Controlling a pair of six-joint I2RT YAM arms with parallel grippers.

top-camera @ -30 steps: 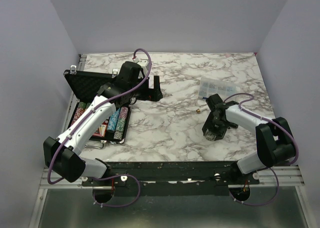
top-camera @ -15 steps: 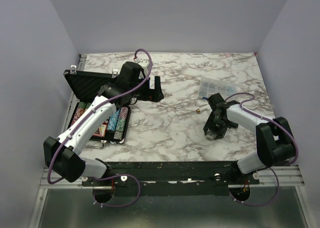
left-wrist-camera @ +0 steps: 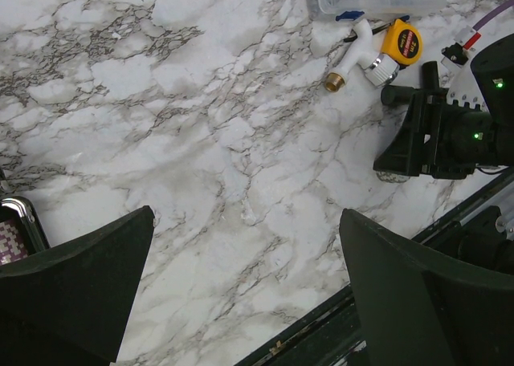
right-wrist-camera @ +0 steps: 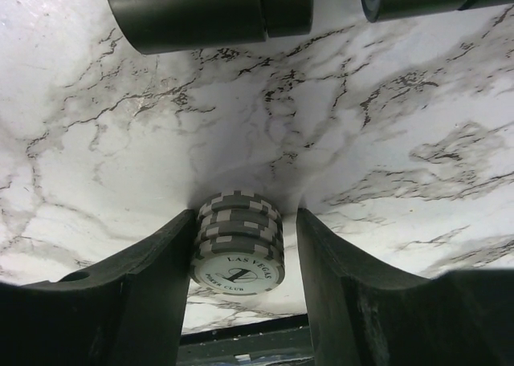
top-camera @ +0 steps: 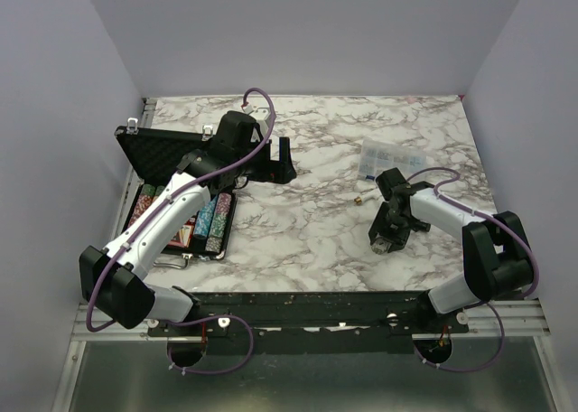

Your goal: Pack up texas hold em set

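Chips (right-wrist-camera: 238,250), a short grey stack at four o'clock on the table, sit between our right gripper's (right-wrist-camera: 239,246) closing fingers; left gripper (left-wrist-camera: 241,290) gapes. Next we carry them to the case (top-camera: 163,154) at nine o'clock.

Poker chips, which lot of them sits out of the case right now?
The short grey-and-white stack marked Las Vegas Poker Club, between the right tool's fingers on the marble. The coloured rows lie in the open black case.

The black case (top-camera: 177,191) lies open at the table's (top-camera: 307,222) left edge, chip rows (top-camera: 209,220) inside; the right gripper (top-camera: 383,243) points down near a clear box (top-camera: 390,157).
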